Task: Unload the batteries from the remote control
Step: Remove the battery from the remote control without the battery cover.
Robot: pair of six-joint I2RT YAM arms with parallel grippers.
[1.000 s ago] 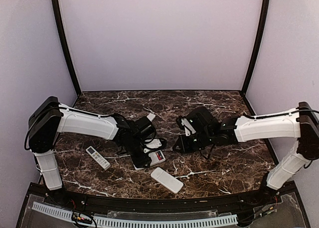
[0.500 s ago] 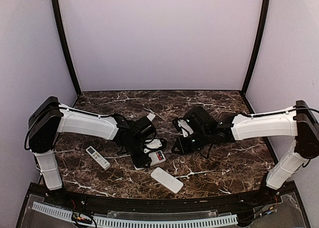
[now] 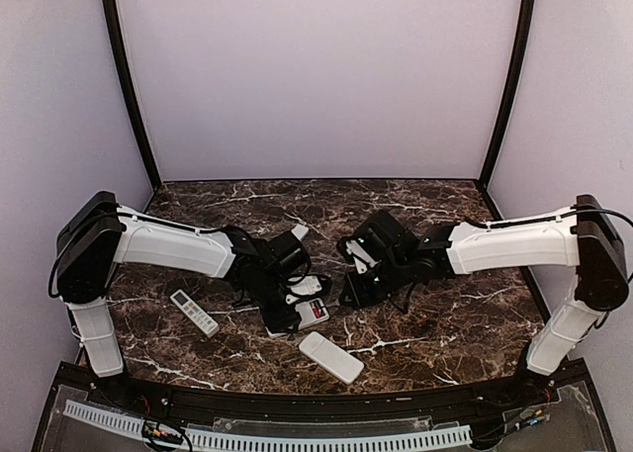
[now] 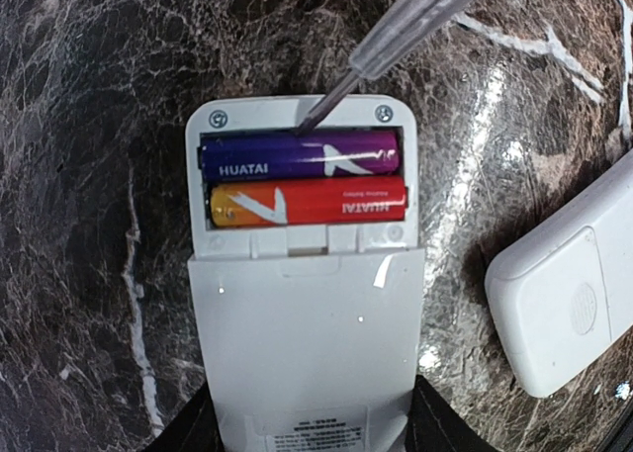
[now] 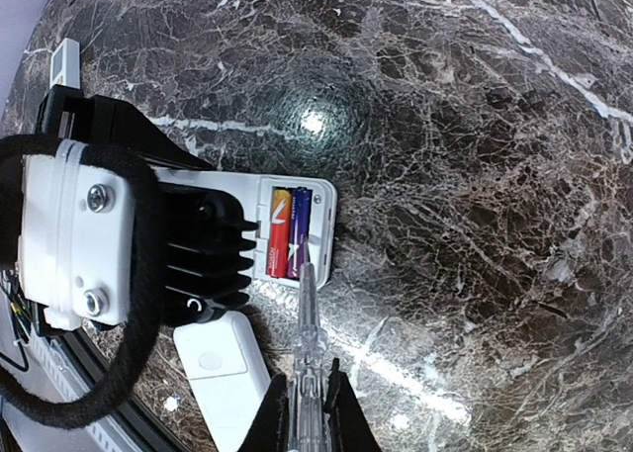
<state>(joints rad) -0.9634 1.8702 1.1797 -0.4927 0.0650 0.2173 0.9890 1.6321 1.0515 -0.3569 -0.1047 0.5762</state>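
Note:
My left gripper [image 4: 309,434] is shut on the lower body of a white remote control [image 4: 307,333] lying back-up on the marble, its battery bay open. A blue-purple battery [image 4: 297,155] and an orange-red battery [image 4: 307,202] lie side by side in the bay. My right gripper [image 5: 305,405] is shut on a clear-handled pry tool [image 5: 308,323]. The tool's metal tip [image 4: 315,116] touches the top edge of the purple battery. In the top view the two grippers meet at the remote [image 3: 313,312] in the table's middle.
A second white remote [image 3: 331,356] lies just in front of the held one, close to the tool in the right wrist view [image 5: 223,373]. A buttoned remote [image 3: 194,312] lies at the left. A small white cover [image 3: 300,231] lies behind the left arm.
My right arm has moved slightly left and down, with the tool tip at the battery bay. The left arm and remote have stayed still.

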